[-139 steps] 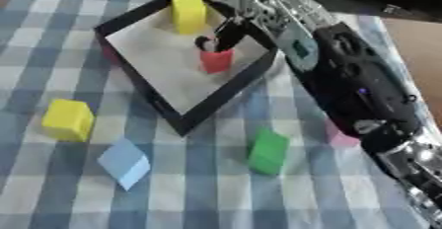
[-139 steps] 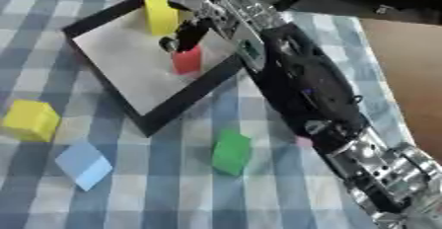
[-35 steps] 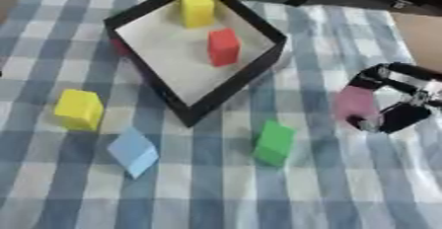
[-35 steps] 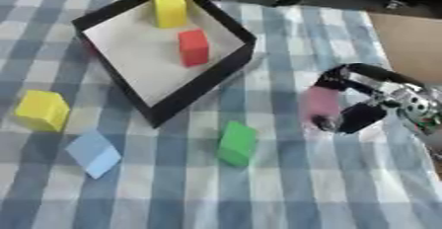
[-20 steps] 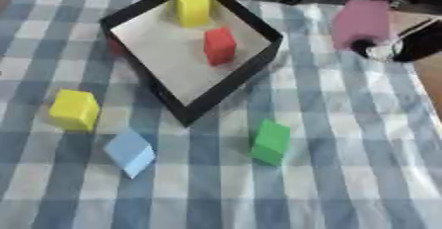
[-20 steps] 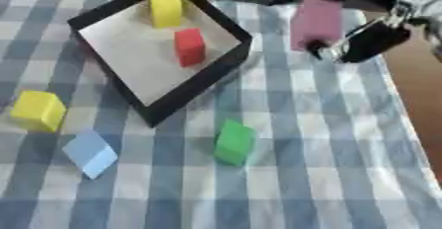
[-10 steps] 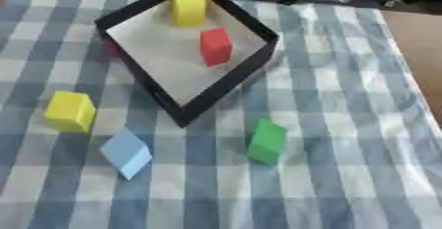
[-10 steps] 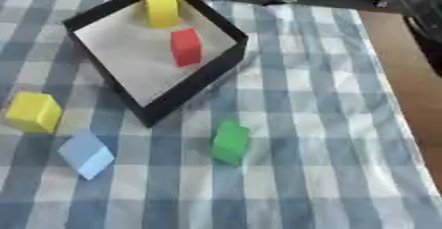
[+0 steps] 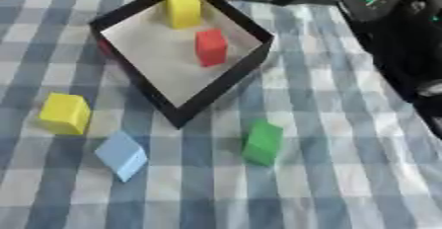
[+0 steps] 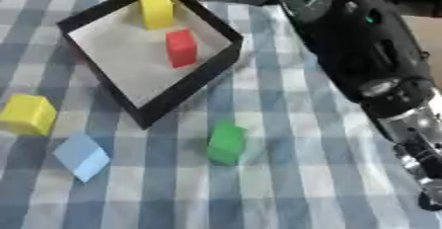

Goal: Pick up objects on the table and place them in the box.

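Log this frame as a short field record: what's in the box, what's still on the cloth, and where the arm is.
in box: yellow block, red block
on cloth: yellow cube, light blue block, green block
right arm: reaches over the table's right side toward the box's far corner
right hand: out of view
left hand: not in view

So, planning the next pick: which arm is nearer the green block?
Right. The right arm passes the green block on its right, reaching toward the box; the left arm shows in neither view.
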You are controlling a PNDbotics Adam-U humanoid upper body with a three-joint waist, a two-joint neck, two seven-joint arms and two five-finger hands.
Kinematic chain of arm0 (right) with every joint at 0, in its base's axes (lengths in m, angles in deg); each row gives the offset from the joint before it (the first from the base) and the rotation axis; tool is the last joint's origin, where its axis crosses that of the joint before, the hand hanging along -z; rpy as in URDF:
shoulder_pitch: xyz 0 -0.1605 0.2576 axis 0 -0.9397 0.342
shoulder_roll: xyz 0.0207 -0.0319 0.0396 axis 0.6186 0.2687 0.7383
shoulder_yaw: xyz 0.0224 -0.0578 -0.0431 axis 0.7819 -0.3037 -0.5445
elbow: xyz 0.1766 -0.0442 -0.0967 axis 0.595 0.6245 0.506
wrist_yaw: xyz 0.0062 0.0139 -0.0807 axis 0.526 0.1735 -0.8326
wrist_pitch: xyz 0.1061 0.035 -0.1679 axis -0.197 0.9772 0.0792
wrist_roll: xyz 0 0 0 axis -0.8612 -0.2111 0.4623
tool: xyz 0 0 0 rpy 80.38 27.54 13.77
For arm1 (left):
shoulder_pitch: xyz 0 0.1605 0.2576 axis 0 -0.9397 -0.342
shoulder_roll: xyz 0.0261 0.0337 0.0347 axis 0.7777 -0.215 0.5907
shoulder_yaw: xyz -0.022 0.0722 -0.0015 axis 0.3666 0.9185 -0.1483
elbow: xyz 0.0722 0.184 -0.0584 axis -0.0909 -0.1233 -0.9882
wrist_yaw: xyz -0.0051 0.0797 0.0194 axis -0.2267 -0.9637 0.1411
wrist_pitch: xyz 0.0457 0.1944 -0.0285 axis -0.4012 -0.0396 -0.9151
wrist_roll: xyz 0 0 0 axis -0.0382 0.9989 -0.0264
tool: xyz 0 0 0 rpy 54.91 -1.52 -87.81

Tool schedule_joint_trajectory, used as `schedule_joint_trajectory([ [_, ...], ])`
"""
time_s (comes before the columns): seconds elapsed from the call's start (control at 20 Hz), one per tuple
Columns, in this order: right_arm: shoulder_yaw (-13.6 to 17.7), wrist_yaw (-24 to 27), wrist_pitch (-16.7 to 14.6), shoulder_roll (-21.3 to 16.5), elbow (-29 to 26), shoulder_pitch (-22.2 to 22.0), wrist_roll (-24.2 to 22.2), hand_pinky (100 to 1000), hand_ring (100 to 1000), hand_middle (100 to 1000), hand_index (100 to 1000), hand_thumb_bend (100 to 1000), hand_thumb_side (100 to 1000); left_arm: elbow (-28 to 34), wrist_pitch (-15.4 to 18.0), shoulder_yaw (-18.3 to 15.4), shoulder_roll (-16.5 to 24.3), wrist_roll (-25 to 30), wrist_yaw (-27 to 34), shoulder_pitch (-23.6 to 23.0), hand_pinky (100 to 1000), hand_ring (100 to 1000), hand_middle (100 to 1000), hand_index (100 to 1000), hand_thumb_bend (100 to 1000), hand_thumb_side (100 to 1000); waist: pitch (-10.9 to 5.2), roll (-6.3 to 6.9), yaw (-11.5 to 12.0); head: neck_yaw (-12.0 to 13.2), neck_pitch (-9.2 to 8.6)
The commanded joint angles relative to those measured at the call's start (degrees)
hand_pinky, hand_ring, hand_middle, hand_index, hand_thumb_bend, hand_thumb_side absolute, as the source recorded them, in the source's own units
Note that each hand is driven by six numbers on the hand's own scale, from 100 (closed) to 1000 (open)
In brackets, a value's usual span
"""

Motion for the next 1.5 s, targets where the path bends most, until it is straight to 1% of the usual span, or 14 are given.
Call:
schedule_joint_trajectory([
  [0.05, -0.5, -4.1, -2.1, 1.7, 3.3, 1.3, 0.0, 857, 699, 489, 619, 100, 100, 1.3, -0.1, 0.0, 0.7, 0.3, -0.2, 0.9, 747, 744, 826, 843, 372, 735, -1.66, 0.56, 0.3, -0.4, -0.94],
  [0.25, -1.0, -8.2, -4.1, 4.2, 7.4, 0.5, -0.1, 857, 701, 494, 622, 100, 100, 1.3, -0.2, 0.3, 0.8, 0.6, -0.2, 1.2, 747, 744, 826, 843, 371, 736, -1.38, 0.34, 0.9, -0.4, -1.08],
  [0.4, -1.3, -10.1, -5.4, 5.5, 9.7, -0.2, -0.4, 857, 715, 510, 635, 100, 100, 1.2, -0.3, 0.5, 0.9, 0.8, -0.2, 1.5, 747, 744, 826, 843, 370, 737, -1.2, 0.32, 1.2, -0.4, -1.09],
  [0.75, -1.9, -12.2, -7.4, 8.1, 12.1, -1.1, -0.9, 857, 718, 519, 639, 100, 100, 0.8, -0.6, 1.1, 0.8, 1.4, -0.1, 2.0, 747, 745, 826, 842, 369, 740, -1.01, 0.2, 1.7, -0.7, -1.06],
  [0.95, -1.9, -12.9, -7.7, 8.6, 13.2, -1.8, -0.9, 856, 725, 527, 638, 131, 100, 0.7, -0.7, 1.3, 0.9, 1.6, -0.2, 2.1, 747, 745, 826, 842, 368, 741, -0.98, 0.02, 1.9, -0.8, -0.99],
  [1.0, -1.9, -12.9, -7.9, 8.6, 13.4, -2.0, -1.0, 857, 739, 543, 654, 178, 100, 0.7, -0.7, 1.2, 0.9, 1.6, -0.2, 2.0, 747, 746, 826, 842, 368, 741, -0.97, 0.0, 1.9, -0.7, -0.92],
  [1.1, -1.9, -13.0, -8.4, 8.5, 13.5, -2.1, -1.3, 861, 764, 596, 707, 245, 100, 0.7, -0.7, 1.2, 1.0, 1.5, -0.2, 2.0, 747, 746, 826, 842, 368, 742, -0.93, -0.03, 1.9, -0.5, -0.8],
  [1.15, -1.9, -13.0, -8.8, 8.5, 13.4, -2.1, -1.6, 867, 791, 652, 758, 286, 100, 0.7, -0.7, 1.2, 1.0, 1.5, -0.2, 2.0, 747, 746, 826, 842, 367, 742, -0.91, -0.02, 1.9, -0.5, -0.75],
  [1.2, -1.9, -13.0, -9.1, 8.4, 13.3, -2.1, -1.9, 882, 839, 748, 842, 339, 100, 0.7, -0.7, 1.2, 1.1, 1.5, -0.2, 2.0, 747, 746, 826, 842, 367, 742, -0.89, -0.02, 1.8, -0.4, -0.71],
  [1.3, -1.9, -13.1, -10.0, 8.1, 12.5, -2.0, -2.7, 906, 887, 827, 910, 397, 105, 0.7, -0.7, 1.2, 1.1, 1.5, -0.2, 2.0, 747, 746, 827, 842, 367, 743, -0.9, 0.01, 1.7, -0.3, -0.6],
  [1.4, -1.8, -13.3, -10.8, 7.8, 11.5, -1.9, -3.7, 922, 905, 854, 934, 428, 136, 0.7, -0.7, 1.2, 1.1, 1.6, -0.2, 1.9, 747, 747, 827, 842, 367, 743, -0.93, 0.05, 1.6, -0.2, -0.55],
  [1.5, -1.5, -13.0, -11.0, 7.5, 10.5, -1.9, -4.5, 922, 901, 851, 933, 434, 150, 0.7, -0.7, 1.1, 1.0, 1.6, -0.2, 2.0, 747, 747, 827, 842, 367, 742, -1.0, 0.09, 1.6, -0.1, -0.47],
])
